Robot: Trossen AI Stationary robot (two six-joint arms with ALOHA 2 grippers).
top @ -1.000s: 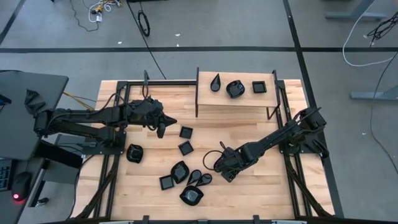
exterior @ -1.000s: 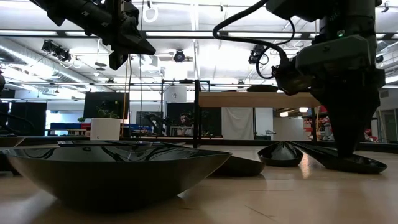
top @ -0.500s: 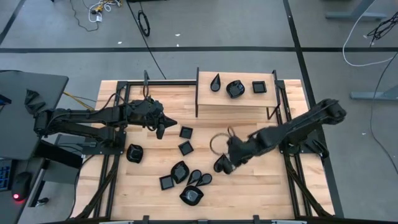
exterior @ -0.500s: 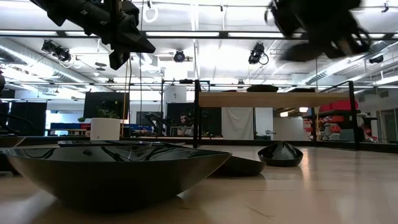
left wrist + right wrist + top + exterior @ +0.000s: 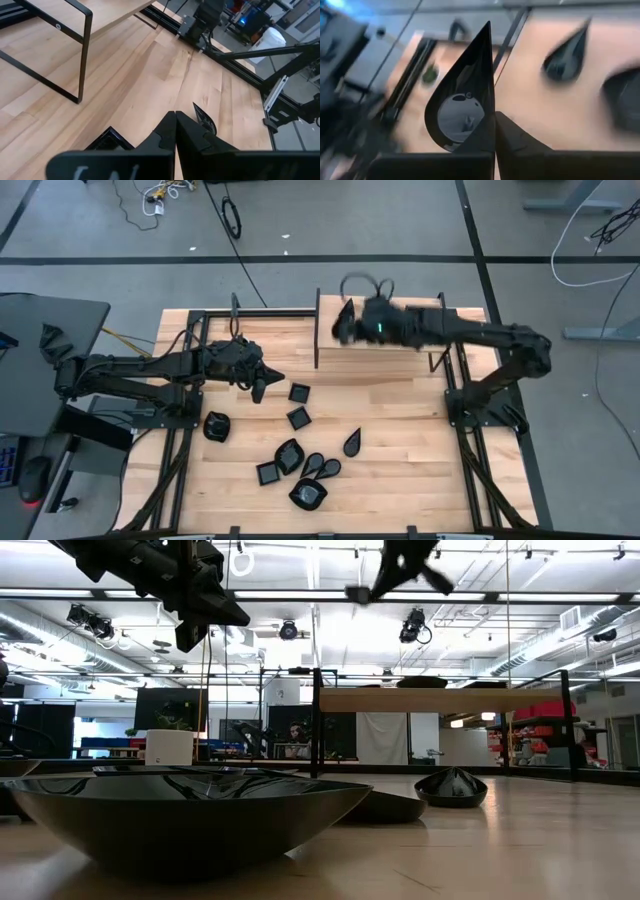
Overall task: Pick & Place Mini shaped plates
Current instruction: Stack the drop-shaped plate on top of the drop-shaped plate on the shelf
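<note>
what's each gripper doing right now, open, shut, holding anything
Left gripper: shut, empty, above the table.
Right gripper: shut on a teardrop plate, over the raised shelf.

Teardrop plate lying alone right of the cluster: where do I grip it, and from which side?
Take the teardrop plate by the rim at its rounded end, coming straight down, one pincer finger inside and one outside. It lies flat, apart from the other plates, so nothing crowds that rim; the narrow tip likely offers less hold.
</note>
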